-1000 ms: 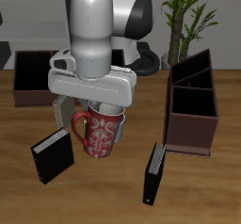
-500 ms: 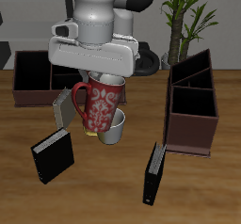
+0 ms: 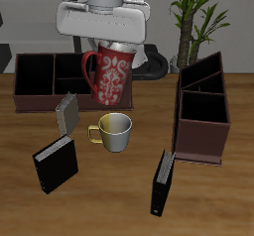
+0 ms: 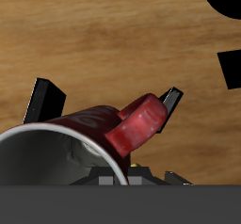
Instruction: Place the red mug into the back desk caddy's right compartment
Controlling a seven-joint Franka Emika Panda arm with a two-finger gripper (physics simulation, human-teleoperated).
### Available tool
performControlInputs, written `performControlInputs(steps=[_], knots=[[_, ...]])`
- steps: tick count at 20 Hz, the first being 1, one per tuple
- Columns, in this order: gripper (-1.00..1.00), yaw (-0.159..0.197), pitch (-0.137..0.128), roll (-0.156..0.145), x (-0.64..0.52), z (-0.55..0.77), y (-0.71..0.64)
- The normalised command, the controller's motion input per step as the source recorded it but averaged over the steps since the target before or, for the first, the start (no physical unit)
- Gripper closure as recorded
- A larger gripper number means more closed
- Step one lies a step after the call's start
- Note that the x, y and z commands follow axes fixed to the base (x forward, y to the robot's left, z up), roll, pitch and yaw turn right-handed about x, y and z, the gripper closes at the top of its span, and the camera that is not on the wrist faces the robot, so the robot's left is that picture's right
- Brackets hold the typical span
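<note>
My gripper (image 3: pixel 111 48) is shut on the rim of the red mug (image 3: pixel 108 78), red with a white speckled pattern, and holds it well above the table. In the wrist view the red mug (image 4: pixel 89 138) fills much of the lower part of the frame with its handle and pale grey inside showing. The back desk caddy (image 3: pixel 40 81) is a long, low dark brown box at the table's back, behind and beside the lifted mug. Its large end section, the right compartment (image 3: pixel 33 75), is black inside and holds nothing.
A cream-yellow mug (image 3: pixel 113 130) stands on the table under the lifted mug. A grey book (image 3: pixel 66 112) and a black book (image 3: pixel 56 164) stand near it. Another black book (image 3: pixel 162 181) stands near the front. A taller angled dark brown caddy (image 3: pixel 201 109) stands to the side, a plant (image 3: pixel 194 17) behind it.
The gripper has risen with the red mug, lifting it clear of the cream-yellow mug, which now stands fully visible on the table. The mug has shifted slightly toward the back.
</note>
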Motion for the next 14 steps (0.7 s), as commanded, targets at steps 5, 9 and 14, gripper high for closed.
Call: performControlInputs(steps=[5, 9, 14], knots=[[1.0, 0.054, 0.021, -0.025, -0.48, 0.16, 0.1], [1.0, 0.033, -0.004, -0.027, -0.4, 0.19, -0.07], [1.0, -0.004, -0.007, 0.017, -0.77, 0.02, 0.15]])
